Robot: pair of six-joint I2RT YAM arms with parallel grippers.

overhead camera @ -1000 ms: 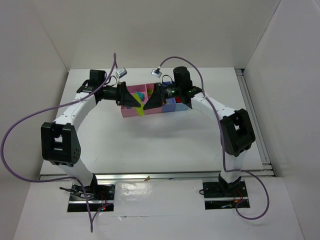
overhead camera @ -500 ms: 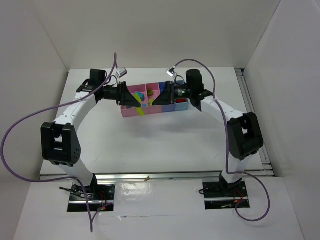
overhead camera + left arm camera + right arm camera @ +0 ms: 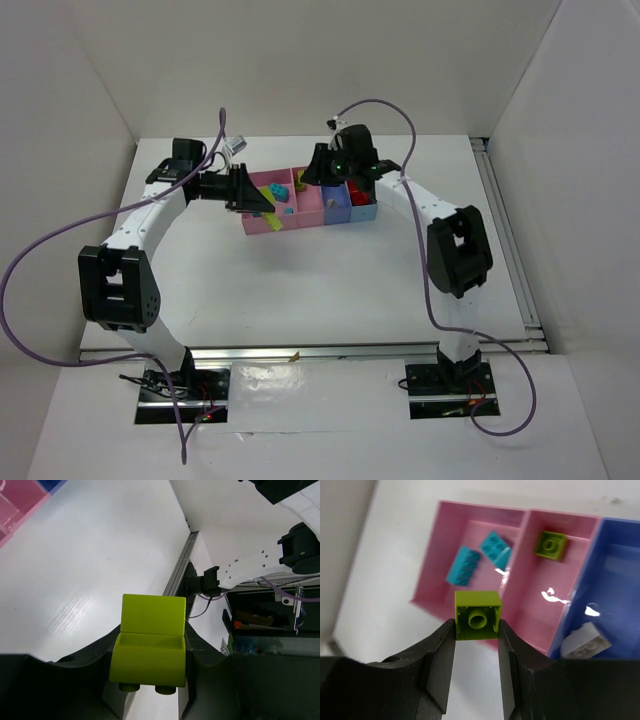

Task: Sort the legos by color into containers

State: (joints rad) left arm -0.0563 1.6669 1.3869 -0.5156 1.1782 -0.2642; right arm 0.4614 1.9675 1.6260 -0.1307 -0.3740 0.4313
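Note:
My left gripper (image 3: 150, 652) is shut on a yellow-green lego (image 3: 150, 640); in the top view it (image 3: 266, 208) hangs over the front left of the containers. My right gripper (image 3: 477, 627) is shut on a small yellow-green lego (image 3: 477, 614) above the front wall of the pink bins; the top view shows it (image 3: 308, 180) over the row's middle. The left pink bin (image 3: 437, 550) holds three cyan legos (image 3: 463, 566). The second pink bin (image 3: 530, 595) holds one yellow-green lego (image 3: 550, 545). The periwinkle bin (image 3: 607, 555) holds a pale lego (image 3: 585, 640).
The row of bins (image 3: 258, 226) lies across the middle back of the white table, with red legos (image 3: 358, 190) in its right end. White walls enclose the table on three sides. A metal rail (image 3: 177, 575) runs along the table's edge in the left wrist view.
My right arm has swung back, and its gripper now points down at a slant over the middle of the bins. My left gripper has shifted slightly left, still holding its lego.

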